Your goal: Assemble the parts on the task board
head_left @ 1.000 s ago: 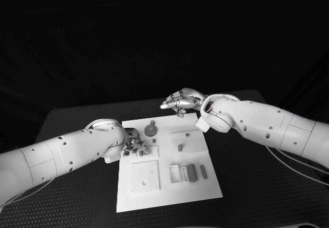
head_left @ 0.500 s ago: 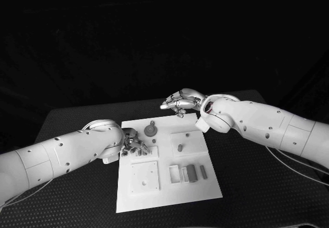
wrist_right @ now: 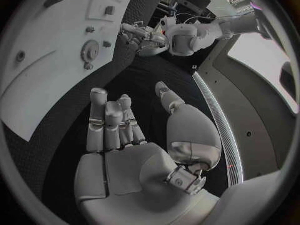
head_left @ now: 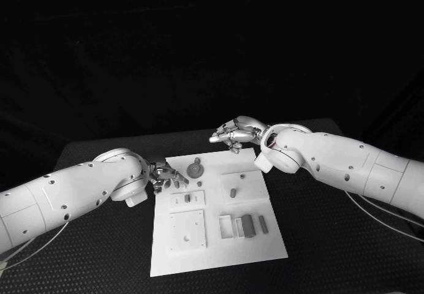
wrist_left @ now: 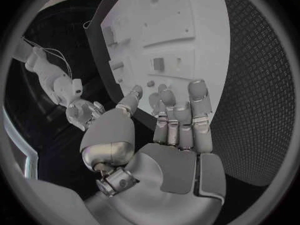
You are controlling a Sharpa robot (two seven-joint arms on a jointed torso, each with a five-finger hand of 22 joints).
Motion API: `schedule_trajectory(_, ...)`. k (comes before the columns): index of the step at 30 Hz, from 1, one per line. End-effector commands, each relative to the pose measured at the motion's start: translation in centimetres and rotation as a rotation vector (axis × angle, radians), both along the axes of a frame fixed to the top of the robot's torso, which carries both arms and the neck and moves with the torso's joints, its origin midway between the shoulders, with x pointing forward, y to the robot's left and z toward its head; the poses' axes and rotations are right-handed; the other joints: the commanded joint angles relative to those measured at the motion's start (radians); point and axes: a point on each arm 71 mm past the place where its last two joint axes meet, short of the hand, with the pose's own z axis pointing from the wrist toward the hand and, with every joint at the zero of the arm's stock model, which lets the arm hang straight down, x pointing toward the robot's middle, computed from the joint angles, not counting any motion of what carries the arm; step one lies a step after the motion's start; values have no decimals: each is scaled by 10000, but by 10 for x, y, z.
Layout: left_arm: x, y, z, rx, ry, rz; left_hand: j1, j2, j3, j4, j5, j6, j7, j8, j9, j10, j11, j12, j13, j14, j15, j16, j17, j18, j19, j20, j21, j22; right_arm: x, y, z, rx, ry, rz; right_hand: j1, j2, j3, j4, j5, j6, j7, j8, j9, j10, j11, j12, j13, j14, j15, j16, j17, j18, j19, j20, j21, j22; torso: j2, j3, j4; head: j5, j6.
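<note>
The white rectangular task board is lying in the middle of the black table, carrying its small grey parts: a round toothed gear near the far edge, a short peg standing in a raised square plate, and slim blocks lined up nearer the robot. Since a second ago the left arm has been drawing back off the board, lifting the silver left hand from the small plate it was working over toward the board's far left edge. That suggests its step there is finished or abandoned, and the next part is being sought. The left hand is now hovering with fingers extended and apart, holding nothing, just beside the gear. The right hand is waiting above the board's far edge, fingers loosely spread, palm empty, touching nothing.
</note>
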Motion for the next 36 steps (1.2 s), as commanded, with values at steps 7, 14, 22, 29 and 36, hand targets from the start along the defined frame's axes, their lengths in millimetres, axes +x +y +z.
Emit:
schedule_trajectory(7, 7, 11, 20, -1555, -1285, 576, 1345, 115, 937, -506, 157, -785, 604, -355, -185, -1139, 500, -1302, -780, -1075, 579, -1613, -792, 164, -1235, 576, -1334, -744, 0, -3, 0, 1, -45, 6, -99, -25, 6, 59, 20, -30, 87, -47, 13, -62, -31, 63, -14, -90, -9, 44, -14, 313, 10, -44, -68, 154, 3, -3, -3, 68, 127)
schedule_trajectory(14, 15, 11, 30, -1137, -3351, -113, 2858, -205, 1735, -516, 119, -1083, 960, -510, -534, -1358, 1122, -3405, -2340, -1464, 1179, -3350, -1526, 21, -1833, 1152, -2702, -1825, 1, -3, 0, 8, -70, -47, -72, -4, 20, 48, 20, -25, 85, -44, 15, -62, -32, 67, -17, -88, -10, 47, -15, 313, 13, -48, -67, 155, 14, -10, -10, 95, 178)
schedule_trajectory(22, 7, 3, 26, 84, -5030, -1794, 3477, -1007, 1167, -446, -32, -633, 743, 34, -370, -615, 877, -3268, -2404, -836, 920, -2788, -1121, 193, -1039, 986, -2358, -1644, 1, -4, 0, 1, -90, -97, -16, 26, 36, 11, 20, -21, 85, -43, 19, -62, -33, 75, -23, -85, -11, 51, -17, 313, 17, -52, -62, 158, 15, -11, -13, 121, 211)
schedule_trajectory(29, -6, -4, 17, 66, -6178, -2634, 3290, -1448, 526, -427, -47, -383, 464, 912, 96, -263, 530, -2586, -2045, -509, 557, -1779, -559, 268, -458, 667, -1712, -1067, 2, -5, 0, -14, -103, -137, 43, 64, 43, -39, 19, -16, 84, -40, 23, -63, -33, 82, -28, -82, -11, 56, -18, 313, 22, -54, -56, 162, 17, -24, -13, 87, 195)
schedule_trajectory(36, -20, -11, 2, -90, -6509, -3454, 3484, -1514, -53, -517, -48, -262, 88, 2261, 979, -59, 114, -1501, -1400, -261, 132, -568, 0, 328, 29, 289, -865, -202, 1, -5, -1, -13, -87, -130, 50, 72, 40, -49, 19, -15, 85, -39, 24, -63, -33, 85, -29, -81, -11, 58, -19, 313, 23, -53, -54, 163, 13, -19, -10, 84, 181)
